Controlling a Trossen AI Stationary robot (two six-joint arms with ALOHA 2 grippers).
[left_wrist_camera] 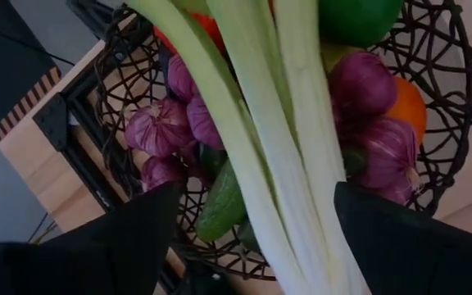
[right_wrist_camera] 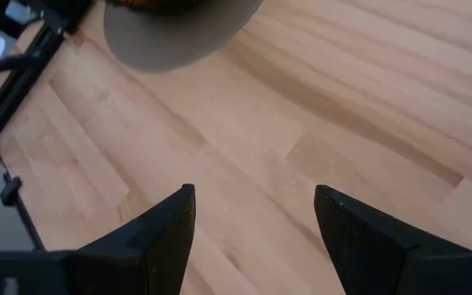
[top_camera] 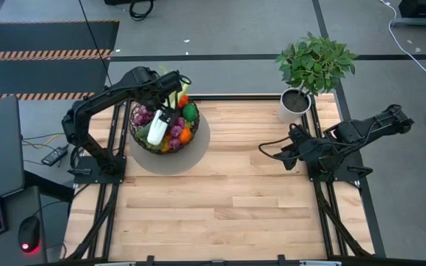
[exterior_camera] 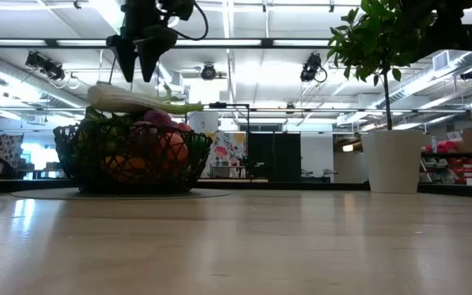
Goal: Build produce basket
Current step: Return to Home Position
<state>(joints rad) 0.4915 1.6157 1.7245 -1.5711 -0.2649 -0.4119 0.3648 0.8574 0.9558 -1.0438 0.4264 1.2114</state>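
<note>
The dark wire-mesh basket point(top_camera: 136, 137) point(exterior_camera: 70, 164) point(left_wrist_camera: 453, 70) stands on a round grey mat point(top_camera: 198, 151) at the table's far left. It holds purple, orange and green produce point(left_wrist_camera: 164, 127) and a cucumber point(left_wrist_camera: 224, 201). A long white-green leek point(top_camera: 157, 131) point(exterior_camera: 133, 99) point(left_wrist_camera: 281, 123) lies across the top of the pile. My left gripper point(top_camera: 174, 87) point(exterior_camera: 138, 75) point(left_wrist_camera: 256, 190) hangs open just above the leek's white half, fingers pointing down, one on either side of it. My right gripper point(top_camera: 268, 151) point(right_wrist_camera: 252, 205) waits open over bare wood at the table's right.
A white pot with a leafy plant point(top_camera: 296, 103) point(exterior_camera: 392, 160) stands at the table's far right corner, close to the right arm. Bare wooden tabletop point(top_camera: 228, 199) stretches across the middle and near side. The grey mat point(right_wrist_camera: 179, 33) shows in the right wrist view.
</note>
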